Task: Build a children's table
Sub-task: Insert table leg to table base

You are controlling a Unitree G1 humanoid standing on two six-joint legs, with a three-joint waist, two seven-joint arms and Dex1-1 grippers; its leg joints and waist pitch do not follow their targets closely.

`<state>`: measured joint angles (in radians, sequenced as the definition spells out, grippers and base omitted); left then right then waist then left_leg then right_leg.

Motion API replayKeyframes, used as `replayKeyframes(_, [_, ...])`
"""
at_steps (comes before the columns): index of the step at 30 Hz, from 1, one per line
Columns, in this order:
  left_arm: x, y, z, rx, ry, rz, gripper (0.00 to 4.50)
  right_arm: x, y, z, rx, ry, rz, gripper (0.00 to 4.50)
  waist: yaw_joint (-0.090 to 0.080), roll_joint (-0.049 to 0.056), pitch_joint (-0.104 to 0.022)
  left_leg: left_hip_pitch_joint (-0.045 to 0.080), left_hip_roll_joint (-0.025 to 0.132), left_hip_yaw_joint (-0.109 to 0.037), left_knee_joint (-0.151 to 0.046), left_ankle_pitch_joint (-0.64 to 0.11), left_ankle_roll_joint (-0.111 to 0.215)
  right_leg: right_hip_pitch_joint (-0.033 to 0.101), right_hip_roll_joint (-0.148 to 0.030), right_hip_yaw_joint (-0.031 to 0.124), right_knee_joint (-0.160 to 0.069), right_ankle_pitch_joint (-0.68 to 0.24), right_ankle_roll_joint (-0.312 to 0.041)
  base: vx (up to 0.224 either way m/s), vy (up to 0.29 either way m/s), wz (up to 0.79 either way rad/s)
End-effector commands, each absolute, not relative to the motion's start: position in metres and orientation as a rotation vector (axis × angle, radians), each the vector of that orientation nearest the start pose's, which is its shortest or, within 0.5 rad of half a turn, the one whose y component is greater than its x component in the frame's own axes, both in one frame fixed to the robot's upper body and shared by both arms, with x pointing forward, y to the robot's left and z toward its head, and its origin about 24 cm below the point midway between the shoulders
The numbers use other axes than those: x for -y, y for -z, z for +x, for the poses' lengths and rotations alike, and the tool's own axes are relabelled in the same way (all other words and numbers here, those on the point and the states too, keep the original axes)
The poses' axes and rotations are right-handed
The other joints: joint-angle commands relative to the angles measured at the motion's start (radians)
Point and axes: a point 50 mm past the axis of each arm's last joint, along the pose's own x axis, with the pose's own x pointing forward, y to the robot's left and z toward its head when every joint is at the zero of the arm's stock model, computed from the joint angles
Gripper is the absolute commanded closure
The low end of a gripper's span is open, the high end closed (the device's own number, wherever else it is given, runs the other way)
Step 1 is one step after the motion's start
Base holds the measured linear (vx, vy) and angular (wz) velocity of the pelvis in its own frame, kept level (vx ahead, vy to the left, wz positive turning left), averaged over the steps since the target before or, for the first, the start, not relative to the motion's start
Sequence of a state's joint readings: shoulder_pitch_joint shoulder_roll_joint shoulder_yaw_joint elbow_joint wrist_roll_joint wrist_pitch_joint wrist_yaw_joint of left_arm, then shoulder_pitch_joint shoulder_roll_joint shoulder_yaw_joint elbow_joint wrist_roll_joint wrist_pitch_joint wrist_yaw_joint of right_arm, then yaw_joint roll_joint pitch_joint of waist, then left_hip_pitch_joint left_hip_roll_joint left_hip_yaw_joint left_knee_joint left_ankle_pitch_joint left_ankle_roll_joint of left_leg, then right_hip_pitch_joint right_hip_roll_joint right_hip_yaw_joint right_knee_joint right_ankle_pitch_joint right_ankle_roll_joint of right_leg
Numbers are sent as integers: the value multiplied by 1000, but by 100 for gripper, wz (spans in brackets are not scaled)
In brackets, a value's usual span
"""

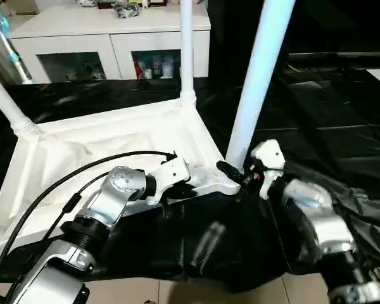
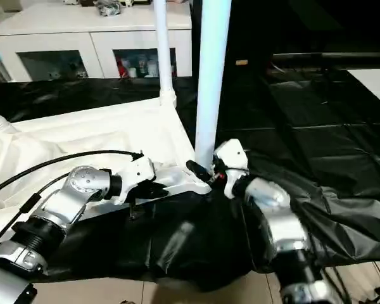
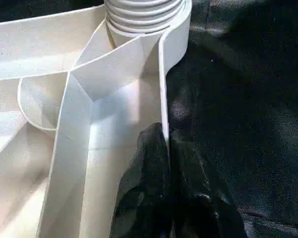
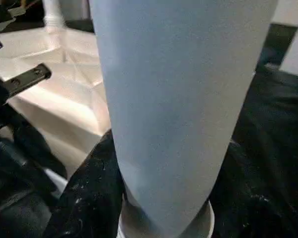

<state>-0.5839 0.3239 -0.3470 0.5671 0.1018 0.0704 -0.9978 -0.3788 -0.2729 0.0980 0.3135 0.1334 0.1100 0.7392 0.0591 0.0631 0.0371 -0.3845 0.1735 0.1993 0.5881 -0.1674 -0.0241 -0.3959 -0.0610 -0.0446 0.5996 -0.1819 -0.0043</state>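
Observation:
The white table top (image 1: pixel 114 142) lies upside down on the black-covered work table. One white leg (image 1: pixel 187 50) stands in its far corner socket and another leg (image 1: pixel 6 104) leans out of the left corner. A third leg (image 1: pixel 259 82) stands upright at the near right corner, its ribbed foot (image 3: pixel 144 15) in the socket. My right gripper (image 1: pixel 237 174) is shut around this leg low down, with a finger (image 4: pixel 89 198) on either side. My left gripper (image 1: pixel 177 190) is shut on the top's raised rim (image 3: pixel 163 99) just beside that corner.
A white glass-door cabinet (image 1: pixel 107 38) stands behind the work table. Wrinkled black cover (image 1: pixel 329 114) spreads to the right and hangs over the front edge, with tiled floor (image 1: pixel 177 291) below. A black cable (image 1: pixel 50 187) loops over my left forearm.

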Motion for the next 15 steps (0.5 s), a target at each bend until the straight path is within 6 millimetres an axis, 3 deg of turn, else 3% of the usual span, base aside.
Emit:
replayKeyframes(1, [-116,-42,320,-417,1189,551,450,126,-36,297,-312,-942,-86,262,1,-12,-49,23,57,-37,-76,-325,18,29,-84,44,-90,-350,-179,0,0,0])
replayKeyframes(7, [-117,-43,322,-413,1184,551,450,132,-43,309,-359,-890,-14,262,2,-10,-50,23,57,-36,-75,-318,11,28,-86,44,-89,-348,-180,0,0,0])
replayKeyframes(15, [-115,-46,325,-404,1181,556,450,136,-32,310,-501,-832,10,262,-1,-10,-47,28,57,-40,-79,-360,-12,23,-86,43,-97,-427,-153,0,0,0])
